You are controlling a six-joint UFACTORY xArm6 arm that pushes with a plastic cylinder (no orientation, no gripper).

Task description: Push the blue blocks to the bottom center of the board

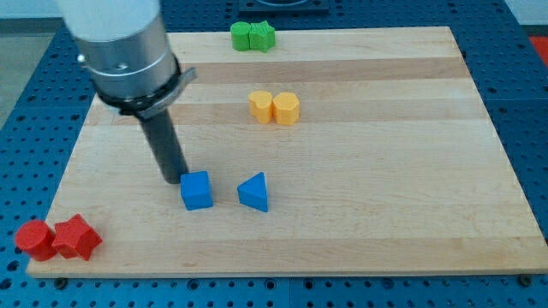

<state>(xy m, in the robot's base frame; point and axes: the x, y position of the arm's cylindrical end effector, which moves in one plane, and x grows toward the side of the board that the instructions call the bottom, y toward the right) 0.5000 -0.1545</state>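
A blue cube [196,190] and a blue triangular block [254,192] lie side by side, a little apart, left of the board's middle and somewhat above its bottom edge. My tip [173,179] rests on the board just to the upper left of the blue cube, very close to it or touching its corner. The dark rod rises from there to the arm's grey cylinder [124,51] at the view's top left.
Two yellow blocks [274,108] sit together above the blue ones. Two green blocks [253,36] sit at the board's top edge. Two red blocks [57,239] sit at the bottom left corner. The wooden board [385,171] lies on a blue perforated table.
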